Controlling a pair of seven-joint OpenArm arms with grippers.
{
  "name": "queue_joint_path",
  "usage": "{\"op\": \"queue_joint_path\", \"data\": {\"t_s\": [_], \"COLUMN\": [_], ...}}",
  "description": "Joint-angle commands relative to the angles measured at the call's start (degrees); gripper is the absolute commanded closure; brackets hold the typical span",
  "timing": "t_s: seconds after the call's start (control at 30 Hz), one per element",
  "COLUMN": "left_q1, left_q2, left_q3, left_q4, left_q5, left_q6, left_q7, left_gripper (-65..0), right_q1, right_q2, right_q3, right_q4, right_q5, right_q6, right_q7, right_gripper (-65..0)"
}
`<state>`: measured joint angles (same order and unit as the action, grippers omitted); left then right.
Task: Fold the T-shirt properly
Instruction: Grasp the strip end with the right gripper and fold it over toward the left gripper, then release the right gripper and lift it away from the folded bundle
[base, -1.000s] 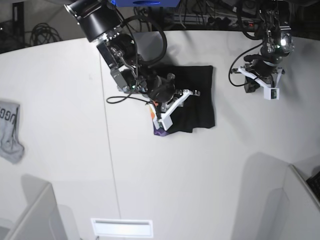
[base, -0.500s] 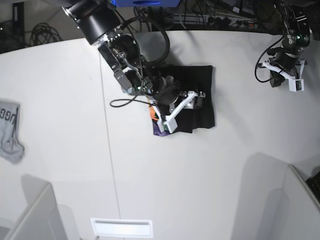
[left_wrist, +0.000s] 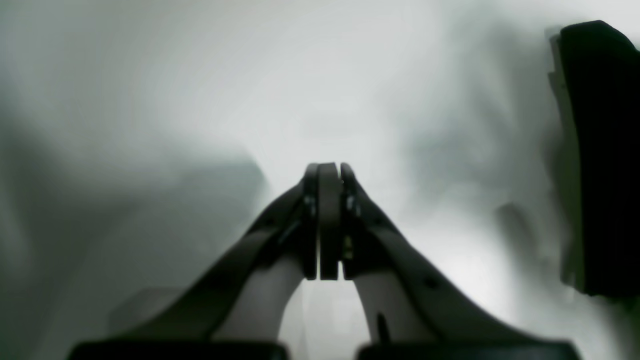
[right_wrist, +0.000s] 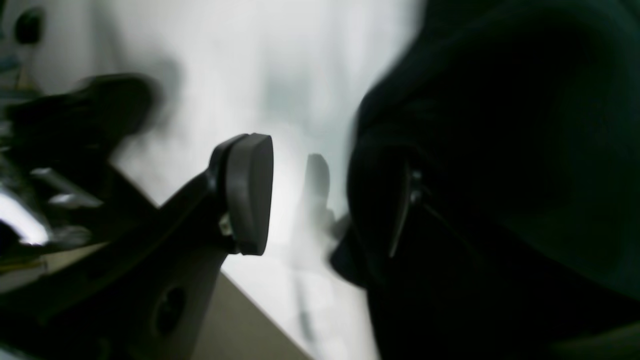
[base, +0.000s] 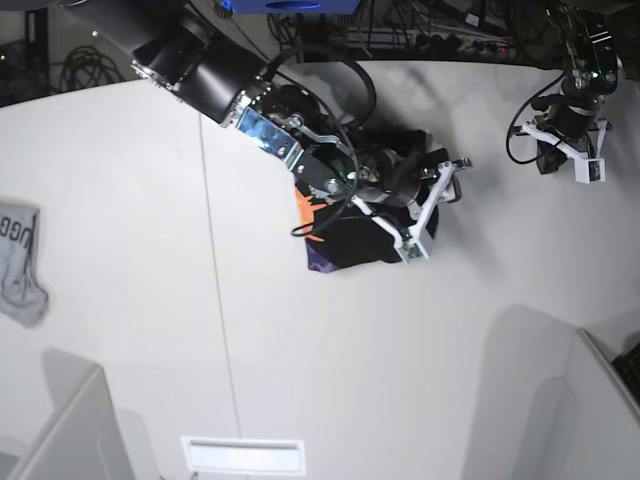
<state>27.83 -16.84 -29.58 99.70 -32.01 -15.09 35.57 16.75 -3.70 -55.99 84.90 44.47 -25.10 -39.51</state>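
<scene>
T-shirt (base: 355, 240), black w/ orange-and-purple print, lies bunched on table (base: 270, 400), mid-surface in base view, partly hidden by R arm. R gripper (right_wrist: 320, 200): fingers stand apart, one over bare tabletop, the other against or beside the dark cloth; contact w/ that second finger can't be told for certain. No clamp on fabric seen. L gripper (left_wrist: 330, 220): fingertips together, nothing betw. them, well apart from the shirt, which shows at R edge of L wrist view.

Handling (est.): light, limp, prob. not slippery or fragile; knit will sag & crease rather than hold a shape, so slack layers may ruck up if pushed sideways. Best hold: outer folded edge, thru all layers, nr a corner; a pinch on top ply only would likely peel it off the rest. Two-hand hold, i.e. one corner per gripper, should keep the edge straight. Grey garment w/ lettering (base: 20, 265) lies apart at L edge of base view, not req'd.
</scene>
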Motion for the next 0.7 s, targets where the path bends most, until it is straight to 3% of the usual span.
{"op": "queue_joint_path", "data": {"t_s": [0.0,0.2,0.27,0.37,0.47,0.53,0.57,0.67], "left_q1": [0.2,0.2,0.2,0.3,0.3,0.3,0.3,-0.1], "left_q2": [-0.8,-0.8,-0.8,-0.4,1.6,2.6,3.5,6.2], "left_q3": [-0.4,-0.3,-0.3,-0.1,-0.2,-0.2,-0.2,-0.2], "left_q4": [0.8,0.8,0.8,1.0,1.7,2.8,3.3,4.8], "left_q5": [-0.6,-0.7,-0.9,-1.0,-1.0,-1.0,-1.0,-1.0], "left_q6": [-0.2,-0.2,-0.3,-0.5,-0.6,-2.4,-5.1,-12.1], "left_q7": [-1.1,-1.1,-1.1,-1.1,-1.1,-1.1,-1.1,-1.1], "left_gripper": [0.0,0.0,0.0,0.0,0.0,0.0,0.0,0.0], "right_q1": [1.8,5.4,5.5,4.3,0.6,-2.8,-4.6,-9.9], "right_q2": [-0.8,-1.2,-0.6,2.9,6.1,8.3,9.5,11.4], "right_q3": [-1.4,-8.1,-7.5,-3.7,3.5,9.1,12.3,21.4], "right_q4": [1.0,2.7,4.3,7.3,10.5,13.0,14.0,16.9], "right_q5": [0.2,0.2,0.2,0.2,0.2,0.2,0.2,0.2], "right_q6": [-0.4,-0.4,-0.5,-0.5,-0.5,-0.5,-0.4,-0.3], "right_q7": [0.6,0.6,0.6,1.0,1.0,1.1,1.2,1.2], "right_gripper": [-31.2,-31.2,-31.2,-30.5,-20.7,-8.0,0.0,0.0]}}
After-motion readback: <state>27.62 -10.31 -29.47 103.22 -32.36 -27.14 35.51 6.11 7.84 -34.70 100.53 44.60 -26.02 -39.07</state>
